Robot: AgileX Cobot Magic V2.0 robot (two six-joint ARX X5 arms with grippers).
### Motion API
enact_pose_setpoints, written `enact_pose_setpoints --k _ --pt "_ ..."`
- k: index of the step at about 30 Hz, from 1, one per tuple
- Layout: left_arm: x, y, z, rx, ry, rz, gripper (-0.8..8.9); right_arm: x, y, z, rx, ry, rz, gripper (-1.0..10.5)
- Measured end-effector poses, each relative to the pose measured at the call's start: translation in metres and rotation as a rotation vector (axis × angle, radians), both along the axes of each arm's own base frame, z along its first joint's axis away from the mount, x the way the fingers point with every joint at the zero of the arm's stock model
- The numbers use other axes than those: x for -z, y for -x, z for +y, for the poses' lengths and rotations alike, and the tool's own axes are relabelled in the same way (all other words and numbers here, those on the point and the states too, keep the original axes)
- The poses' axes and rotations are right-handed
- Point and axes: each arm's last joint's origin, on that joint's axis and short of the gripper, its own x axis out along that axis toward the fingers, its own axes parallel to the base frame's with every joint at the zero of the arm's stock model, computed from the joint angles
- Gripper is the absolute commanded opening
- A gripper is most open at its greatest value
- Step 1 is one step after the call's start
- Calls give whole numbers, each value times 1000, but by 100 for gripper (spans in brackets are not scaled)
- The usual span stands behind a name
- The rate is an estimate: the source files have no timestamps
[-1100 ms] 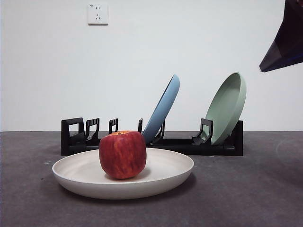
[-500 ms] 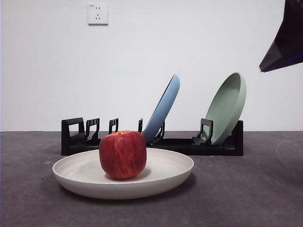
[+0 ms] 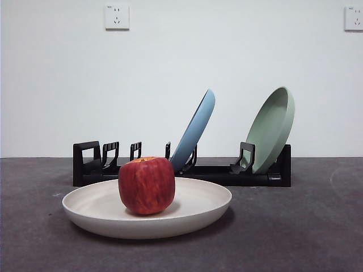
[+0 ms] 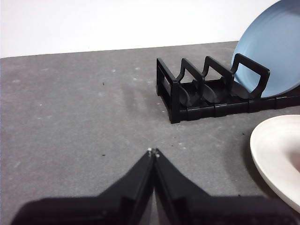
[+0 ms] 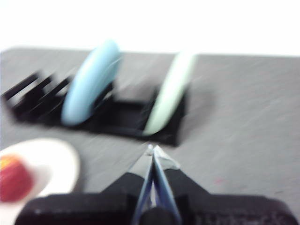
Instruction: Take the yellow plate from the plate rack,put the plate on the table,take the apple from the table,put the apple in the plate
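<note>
With both the left gripper (image 4: 153, 151) and right gripper (image 5: 152, 149) clenched on nothing, the apple (image 3: 146, 185) sits lower left of centre in the yellow plate (image 3: 198, 218), so arms should retreat gently.

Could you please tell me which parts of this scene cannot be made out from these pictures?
- Right wrist view: motion blur smears everything; the apple is cut by the edge.
- Left wrist view: the yellow plate and the blue plate run off the edge; the apple is out of frame.
- Front view: the apple hides the plate's centre; both arms are out of view.
</note>
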Motion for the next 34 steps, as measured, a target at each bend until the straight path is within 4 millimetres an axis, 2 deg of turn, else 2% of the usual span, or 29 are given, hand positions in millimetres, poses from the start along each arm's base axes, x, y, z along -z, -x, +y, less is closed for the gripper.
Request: enact_pose_setpoints --k 3,9,14,18,34 --pt "0 0 0 0 0 0 -4 25 4 -9 34 -11 -72 2" --pt "0 0 0 0 0 0 -4 67 3 -12 33 -15 -100 1" --pt "0 0 0 0 0 0 -4 89 0 -12 33 -12 -79 1" --pt "0 0 0 0 0 0 -4 96 -1 -11 34 -13 -59 2" --pt "0 0 0 0 0 0 -4 97 -1 -12 49 -74 -37 1"
